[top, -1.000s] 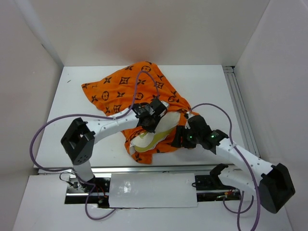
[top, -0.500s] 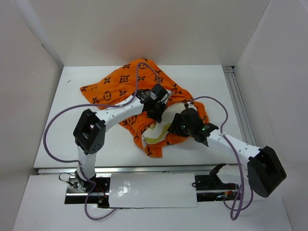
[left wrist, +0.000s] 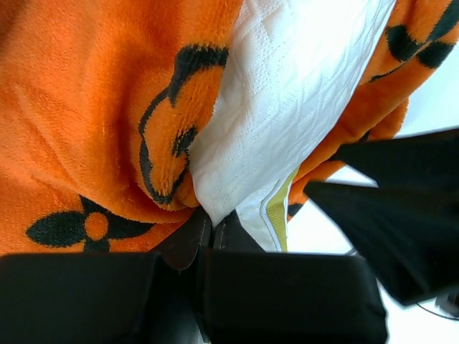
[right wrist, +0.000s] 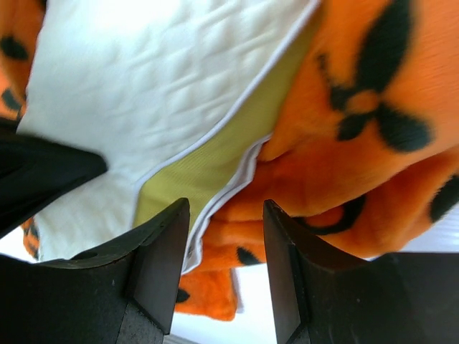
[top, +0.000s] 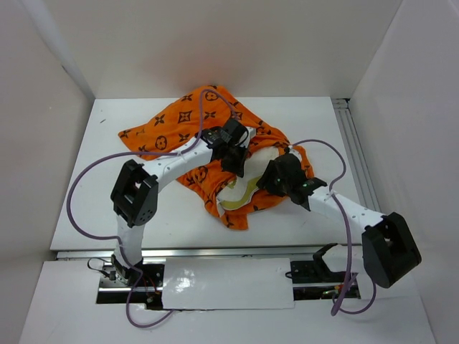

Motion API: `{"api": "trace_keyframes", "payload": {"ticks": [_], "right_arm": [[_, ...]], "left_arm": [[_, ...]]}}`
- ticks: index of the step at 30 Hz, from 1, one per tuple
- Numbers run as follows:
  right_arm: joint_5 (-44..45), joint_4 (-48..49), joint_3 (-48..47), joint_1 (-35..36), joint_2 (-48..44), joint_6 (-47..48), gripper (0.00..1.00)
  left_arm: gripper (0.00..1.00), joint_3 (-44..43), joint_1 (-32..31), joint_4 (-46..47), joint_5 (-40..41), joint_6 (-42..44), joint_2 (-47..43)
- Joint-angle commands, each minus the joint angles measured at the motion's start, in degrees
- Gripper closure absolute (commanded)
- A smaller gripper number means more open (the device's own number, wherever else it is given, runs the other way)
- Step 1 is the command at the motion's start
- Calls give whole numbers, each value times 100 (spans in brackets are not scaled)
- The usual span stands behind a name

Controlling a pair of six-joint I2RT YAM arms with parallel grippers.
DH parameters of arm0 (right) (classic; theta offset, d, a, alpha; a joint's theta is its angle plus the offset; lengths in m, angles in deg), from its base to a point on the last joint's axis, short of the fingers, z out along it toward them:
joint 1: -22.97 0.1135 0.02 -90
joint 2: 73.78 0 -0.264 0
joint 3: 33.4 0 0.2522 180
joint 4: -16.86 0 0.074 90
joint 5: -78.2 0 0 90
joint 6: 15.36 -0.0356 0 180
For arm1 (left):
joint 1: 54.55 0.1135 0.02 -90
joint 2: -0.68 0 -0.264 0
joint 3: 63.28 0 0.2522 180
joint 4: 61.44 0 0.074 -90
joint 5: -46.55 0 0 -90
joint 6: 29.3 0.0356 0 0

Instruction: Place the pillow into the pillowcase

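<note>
Two robot arms worked mid-table (top: 90, 193) on the orange pillowcase (top: 172, 129), the white pillow (left wrist: 287, 93) lying partly inside its mouth. The left gripper (left wrist: 213, 226) had its jaws pressed together where the sack's edge met the pillow; which cloth they nipped could not be told. The right gripper (right wrist: 226, 215) stood with jaws spread astride the pillow's yellow-green edge. The dark brown monogram motifs were too blurred to read as letters.
</note>
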Motion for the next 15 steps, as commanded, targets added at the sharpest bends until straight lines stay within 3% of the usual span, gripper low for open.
{"api": "trace_keyframes", "payload": {"ticks": [1,15], "right_arm": [[144,83,-63,-148,14,-88,47],[-67,22,7,-201,252,-211,50]], "left_arm": [[100,-231,120,447,-209,63,44],[100,-178,120,605,-130,-43,44]]}}
